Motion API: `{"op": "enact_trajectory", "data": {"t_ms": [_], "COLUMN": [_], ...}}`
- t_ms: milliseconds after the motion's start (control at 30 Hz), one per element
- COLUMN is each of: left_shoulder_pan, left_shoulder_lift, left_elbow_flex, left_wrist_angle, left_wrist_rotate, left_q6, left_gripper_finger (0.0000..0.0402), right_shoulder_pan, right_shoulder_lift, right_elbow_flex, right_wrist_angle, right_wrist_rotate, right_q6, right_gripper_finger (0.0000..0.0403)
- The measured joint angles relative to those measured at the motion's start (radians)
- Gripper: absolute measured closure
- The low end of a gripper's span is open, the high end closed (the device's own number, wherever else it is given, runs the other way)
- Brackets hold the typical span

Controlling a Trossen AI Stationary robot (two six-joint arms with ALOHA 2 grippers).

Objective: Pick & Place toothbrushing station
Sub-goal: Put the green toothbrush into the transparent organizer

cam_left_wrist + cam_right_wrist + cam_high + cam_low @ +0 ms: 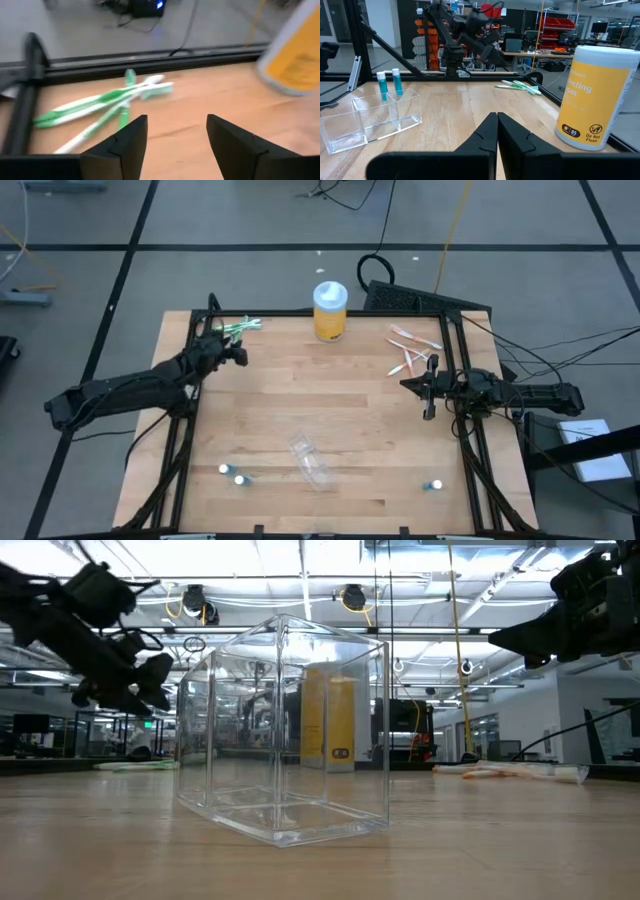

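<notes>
the clear plastic container (311, 461) lies on the wooden desk (300, 395), near the front edge and about midway between the two arms, with nothing touching it. in the low view it (283, 730) fills the middle of the picture, resting on the desk top, and in the right wrist view it (369, 118) sits off to one side with its inner divider showing.

the left gripper (238, 355) hovers over the far left part of the desk, its fingers (120, 145) spread apart and holding nothing. just beyond it lie the green toothbrushes (105, 105) beside the black frame rail (26, 95).

the right gripper (428, 388) is over the right side of the desk, well apart from the container, with its fingers (487, 135) pressed together and nothing between them. near it lie the orange and white toothbrushes (412, 350).

a yellow jar (330, 311) with a white lid stands upright at the far edge. small white-capped blue tubes (232, 474) stand near the front left corner, and another (434, 485) near the front right.
</notes>
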Motion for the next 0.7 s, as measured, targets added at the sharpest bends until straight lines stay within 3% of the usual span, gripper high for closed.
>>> {"op": "enact_trajectory", "data": {"t_ms": [233,600,700], "left_shoulder_pan": [0.143,0.314,0.33], "left_shoulder_lift": [0.2,0.588,0.663], "left_elbow_flex": [0.212,0.341,0.382], "left_wrist_angle": [-0.202,-0.176,-0.18], "left_wrist_rotate": [0.02,0.032,-0.017], "left_q6": [0.03,0.076,0.043], "left_gripper_finger": [0.0185,0.0185,0.0185], "right_shoulder_pan": [0.0,0.0,0.0], "right_shoulder_lift": [0.0,0.0,0.0], "right_elbow_flex": [0.0,0.0,0.0], "right_wrist_angle": [0.0,0.0,0.0], "right_wrist_rotate": [0.0,0.0,0.0], "right_q6": [0.0,0.0,0.0], "right_gripper_finger": [0.0399,0.0399,0.0399]}}
